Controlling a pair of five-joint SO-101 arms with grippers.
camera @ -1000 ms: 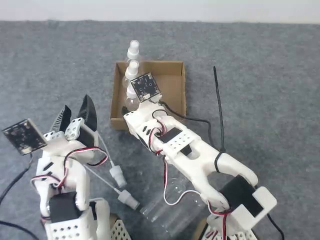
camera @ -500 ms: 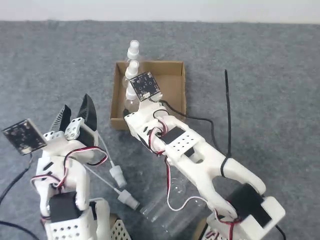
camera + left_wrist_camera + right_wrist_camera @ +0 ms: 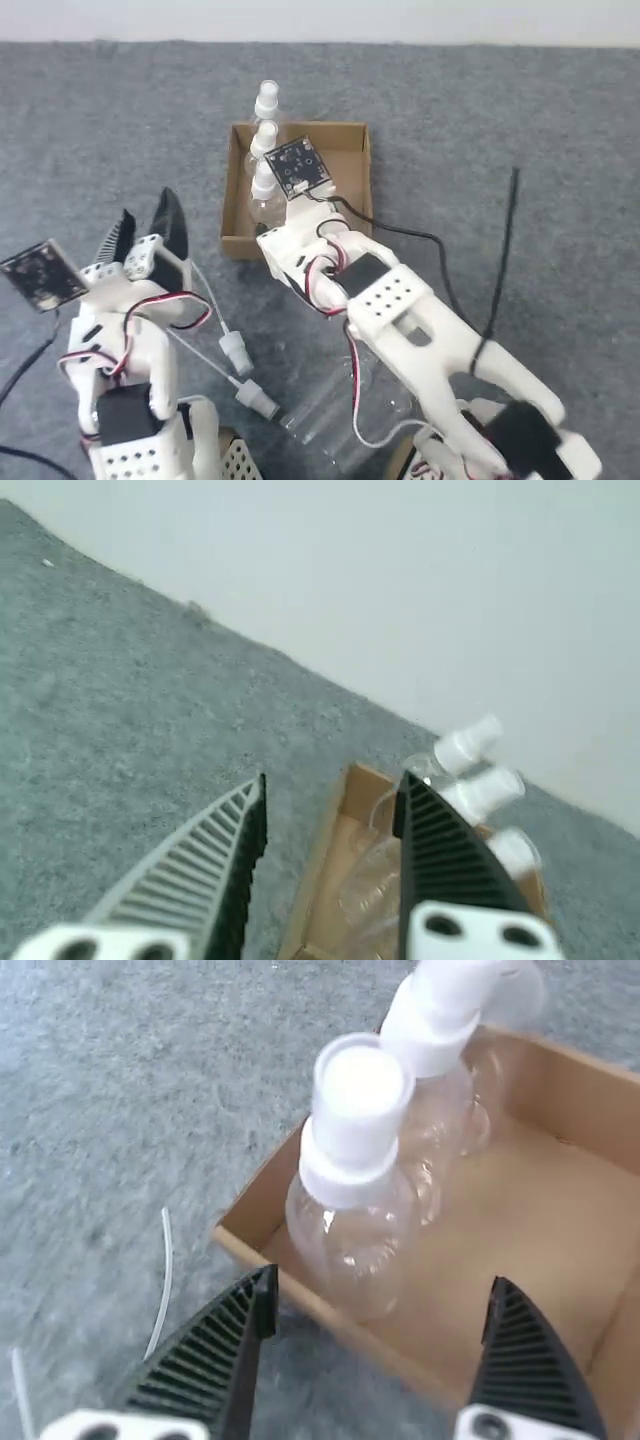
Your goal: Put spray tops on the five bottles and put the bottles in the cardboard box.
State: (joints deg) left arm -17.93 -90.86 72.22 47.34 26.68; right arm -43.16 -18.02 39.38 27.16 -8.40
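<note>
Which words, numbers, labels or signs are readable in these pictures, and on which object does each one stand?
None: no text is readable in any view.
The cardboard box is plain brown, with no print visible.
The bottles are clear and carry no label.
The black boards on the arms' wrists have tiny pale marks, which are too small to read.

An open, shallow cardboard box point(image 3: 345, 190) sits far centre on the tabletop point(image 3: 540, 120). Three clear capped bottles point(image 3: 262, 205) stand upright in a row along its left wall, each with a white fitted top point(image 3: 264, 138). Nearer and left, two loose spray tops point(image 3: 234, 351) with thin dip tubes lie flat. Just right of them, uncapped bottles point(image 3: 318, 418) lie on their sides.
</note>
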